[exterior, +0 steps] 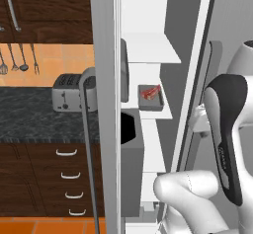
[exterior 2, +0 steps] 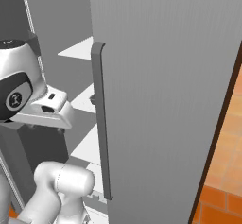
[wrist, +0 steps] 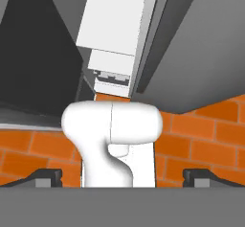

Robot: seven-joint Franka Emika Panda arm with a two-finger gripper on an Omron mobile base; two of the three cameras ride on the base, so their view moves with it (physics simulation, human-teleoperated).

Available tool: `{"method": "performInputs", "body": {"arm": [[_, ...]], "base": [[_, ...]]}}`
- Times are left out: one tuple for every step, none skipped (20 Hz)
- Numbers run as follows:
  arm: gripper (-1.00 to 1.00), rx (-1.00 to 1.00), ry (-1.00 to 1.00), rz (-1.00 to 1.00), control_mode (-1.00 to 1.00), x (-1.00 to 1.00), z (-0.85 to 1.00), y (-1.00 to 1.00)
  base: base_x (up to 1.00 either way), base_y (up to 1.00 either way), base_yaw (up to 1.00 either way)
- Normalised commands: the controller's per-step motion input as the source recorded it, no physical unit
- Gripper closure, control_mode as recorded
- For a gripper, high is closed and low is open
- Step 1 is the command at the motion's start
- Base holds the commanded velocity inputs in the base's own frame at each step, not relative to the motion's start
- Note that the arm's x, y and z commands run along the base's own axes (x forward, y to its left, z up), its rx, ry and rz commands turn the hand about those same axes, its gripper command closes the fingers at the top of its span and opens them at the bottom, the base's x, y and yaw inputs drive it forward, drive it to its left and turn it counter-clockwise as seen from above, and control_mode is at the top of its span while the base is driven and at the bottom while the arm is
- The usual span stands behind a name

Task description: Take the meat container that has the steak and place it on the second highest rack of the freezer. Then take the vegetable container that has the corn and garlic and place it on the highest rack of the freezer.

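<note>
Jaws wide apart and empty on the gripper [wrist: 122,177] at bottom frame, steak [exterior: 150,93] in its tray mid-frame on a freezer [exterior: 148,45] shelf — risk: arm clipping the open door on its way.

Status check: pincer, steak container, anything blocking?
Pincer open, empty, aimed at the floor. Steak in its tray on a freezer shelf. Nothing in the way.
</note>
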Motion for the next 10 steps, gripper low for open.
{"method": "performInputs", "body": {"arm": [[-1.0, 0.08, 0.0, -0.25, -1.0, -0.05, 0.0, 0.17], [-1.0, 0.07, 0.0, -0.19, -1.0, -0.01, 0.0, 0.0], [-1.0, 0.01, 0.0, -0.07, -1.0, 0.0, 0.0, 0.0], [-1.0, 0.0, 0.0, -0.01, -1.0, 0.0, 0.0, 0.0], [-1.0, 0.0, -0.04, -0.05, -1.0, 0.0, 0.0, 0.0], [-1.0, 0.0, -0.01, -0.05, -1.0, 0.0, 0.0, 0.0], [-1.0, 0.0, -0.02, 0.0, -1.0, 0.0, 0.0, 0.0], [-1.0, 0.0, 0.0, 0.0, -1.0, 0.0, 0.0, 0.0], [-1.0, 0.0, 0.0, 0.0, -1.0, 0.0, 0.0, 0.0], [-1.0, 0.0, -0.05, 0.0, -1.0, -0.01, 0.0, 0.0]], "base": [[0.0, 0.0, 0.0], [0.0, 0.0, 0.0], [0.0, 0.0, 0.0], [0.0, 0.0, 0.0], [0.0, 0.0, 0.0], [0.0, 0.0, 0.0], [0.0, 0.0, 0.0], [0.0, 0.0, 0.0], [0.0, 0.0, 0.0], [0.0, 0.0, 0.0]]}}
